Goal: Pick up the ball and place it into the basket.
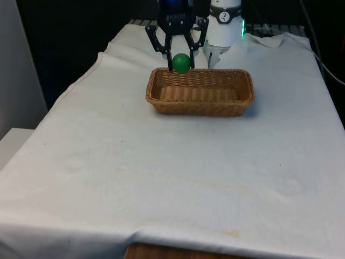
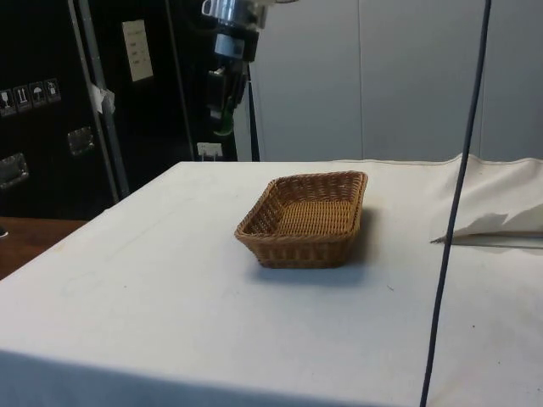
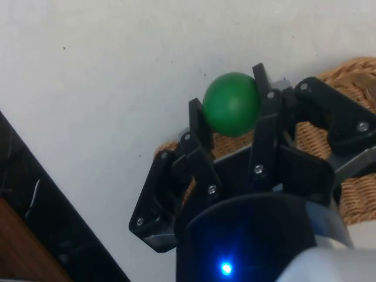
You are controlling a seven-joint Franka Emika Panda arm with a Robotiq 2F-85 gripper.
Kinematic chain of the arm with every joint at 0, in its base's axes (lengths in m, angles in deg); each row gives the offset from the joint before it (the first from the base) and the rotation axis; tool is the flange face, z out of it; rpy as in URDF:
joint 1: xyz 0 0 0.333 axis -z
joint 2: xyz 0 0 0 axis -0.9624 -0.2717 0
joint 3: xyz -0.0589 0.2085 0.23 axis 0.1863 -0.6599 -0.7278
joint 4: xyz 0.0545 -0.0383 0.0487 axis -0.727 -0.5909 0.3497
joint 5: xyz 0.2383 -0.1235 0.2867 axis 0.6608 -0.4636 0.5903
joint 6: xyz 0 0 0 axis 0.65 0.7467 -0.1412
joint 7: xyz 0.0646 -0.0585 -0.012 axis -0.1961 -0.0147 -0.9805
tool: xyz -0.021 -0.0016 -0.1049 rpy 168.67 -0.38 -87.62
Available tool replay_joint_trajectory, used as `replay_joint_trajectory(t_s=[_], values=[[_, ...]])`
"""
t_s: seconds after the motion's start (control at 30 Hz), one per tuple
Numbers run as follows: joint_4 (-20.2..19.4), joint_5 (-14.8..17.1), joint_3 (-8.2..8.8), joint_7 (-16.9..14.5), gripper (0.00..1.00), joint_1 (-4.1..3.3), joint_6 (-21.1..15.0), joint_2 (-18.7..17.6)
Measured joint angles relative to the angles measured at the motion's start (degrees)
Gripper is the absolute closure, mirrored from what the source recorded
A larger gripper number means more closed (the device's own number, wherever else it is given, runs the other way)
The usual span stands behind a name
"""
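Note:
A green ball [image 1: 181,62] hangs in the air with my black gripper [image 1: 181,66] shut on it, one finger on each side. The woven wicker basket [image 1: 161,100] stands on the white cloth just below, with nothing inside. The ball hangs by the basket's near rim, towards the front view's left end. In the wrist view the ball [image 3: 231,104] sits between the fingers [image 3: 197,117] over cloth, right at the basket's edge [image 3: 352,194]. In the side view the gripper [image 2: 222,119] hangs well above table height, beyond the basket [image 2: 254,227], with a bit of green ball [image 2: 225,129] showing.
The robot's white base [image 1: 223,29] stands just behind the basket. A rumpled fold of cloth [image 1: 275,39] lies at the far end on the front view's right. A dark cable [image 2: 454,212] crosses the side view.

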Motion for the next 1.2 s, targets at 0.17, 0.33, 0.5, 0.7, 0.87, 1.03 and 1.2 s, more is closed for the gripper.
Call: replay_joint_trajectory(t_s=[0.17,0.33,0.5,0.7,0.87,1.03,1.2], values=[[-2.52,-1.43,0.23,-0.06,0.99,0.0,-0.17,2.98],[-5.21,-3.09,0.63,-0.06,0.99,0.06,-1.03,5.33],[-8.37,-5.33,1.03,-0.06,0.99,0.06,-2.81,7.73],[-10.94,-7.45,1.66,-0.06,0.99,0.06,-4.41,9.34],[-13.81,-9.05,2.06,-0.06,0.99,0.11,-6.42,10.54],[-16.21,-9.57,2.41,-0.57,0.99,0.11,-8.14,11.06],[-19.19,-9.57,2.69,-1.89,0.99,0.29,-10.14,11.4]])
